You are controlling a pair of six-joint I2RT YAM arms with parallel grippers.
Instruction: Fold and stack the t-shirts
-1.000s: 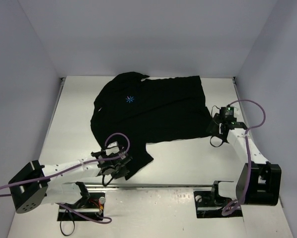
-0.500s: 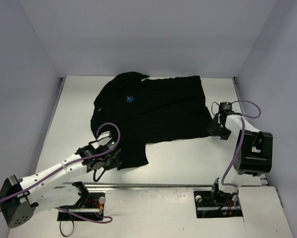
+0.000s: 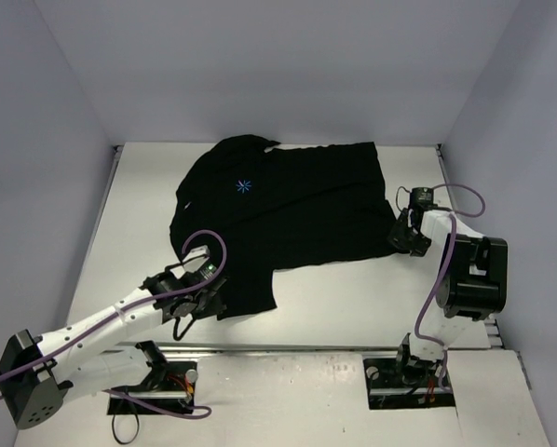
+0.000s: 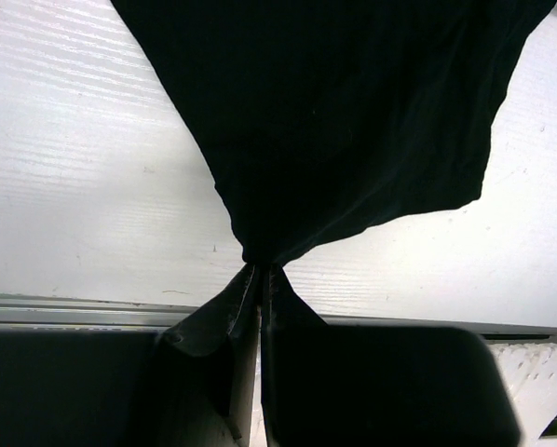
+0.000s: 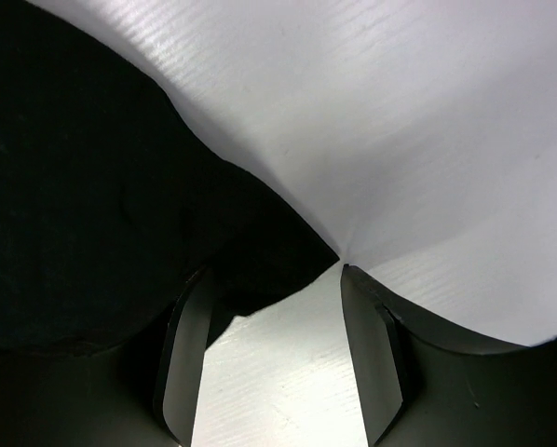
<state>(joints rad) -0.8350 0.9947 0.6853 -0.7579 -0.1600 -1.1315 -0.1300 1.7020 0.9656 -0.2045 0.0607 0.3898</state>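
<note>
A black t-shirt (image 3: 297,209) with a small light-blue logo (image 3: 243,186) lies spread on the white table (image 3: 353,298). My left gripper (image 3: 204,303) is at its near-left corner. In the left wrist view that gripper (image 4: 260,270) is shut, pinching a bunched tip of the black cloth (image 4: 334,112). My right gripper (image 3: 405,238) sits low at the shirt's near-right corner. In the right wrist view the right gripper (image 5: 271,275) is open, and the shirt corner (image 5: 251,251) reaches in between its fingers from the left, lying flat on the table.
A metal rail (image 3: 288,349) runs along the table's near edge by the arm bases. Grey walls close in the table at left, back and right. Purple cables loop over both arms.
The left gripper has pulled its shirt corner a little to the left and away from the near edge. The right gripper has come down at the shirt's right corner.
</note>
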